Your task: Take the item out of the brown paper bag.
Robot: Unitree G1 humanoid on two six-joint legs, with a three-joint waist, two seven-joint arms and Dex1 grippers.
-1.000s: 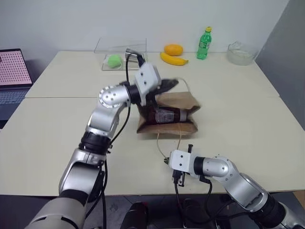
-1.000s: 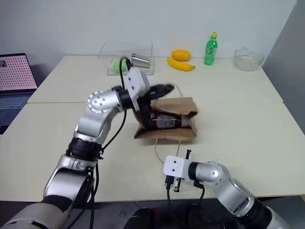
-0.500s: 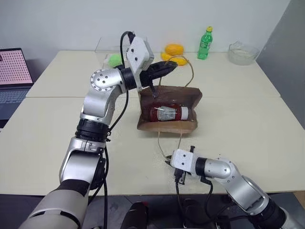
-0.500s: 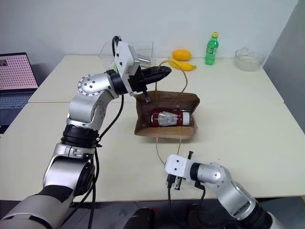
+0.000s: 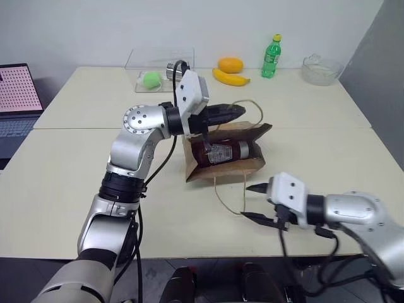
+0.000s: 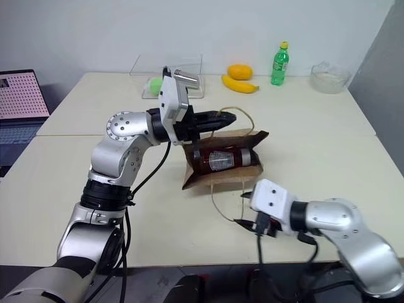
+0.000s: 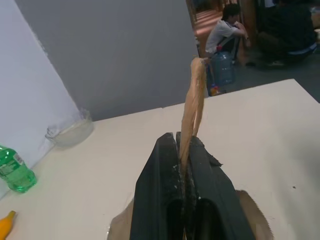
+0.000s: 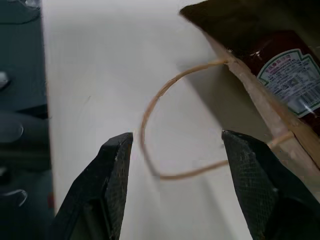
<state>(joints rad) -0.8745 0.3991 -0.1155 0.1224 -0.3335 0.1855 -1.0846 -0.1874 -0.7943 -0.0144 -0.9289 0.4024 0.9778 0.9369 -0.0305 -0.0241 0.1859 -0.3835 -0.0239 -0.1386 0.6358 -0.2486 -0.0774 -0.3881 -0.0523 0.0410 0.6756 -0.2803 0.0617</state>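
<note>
bottle (image 5: 221, 151) in bag (image 5: 243, 165) | bag mid-table (image 5: 76, 170) | banana (image 5: 230, 78) behind bag

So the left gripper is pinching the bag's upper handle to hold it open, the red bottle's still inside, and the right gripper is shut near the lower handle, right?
Not quite: the right gripper is open, fingers spread either side of the lower handle, as the right wrist view shows. The left gripper does pinch the upper handle, and the red bottle is inside the bag.

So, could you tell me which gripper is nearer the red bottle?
Left. The left gripper holds a bag handle just above the red bottle; the right gripper hovers open nearer the table's front edge.
</note>
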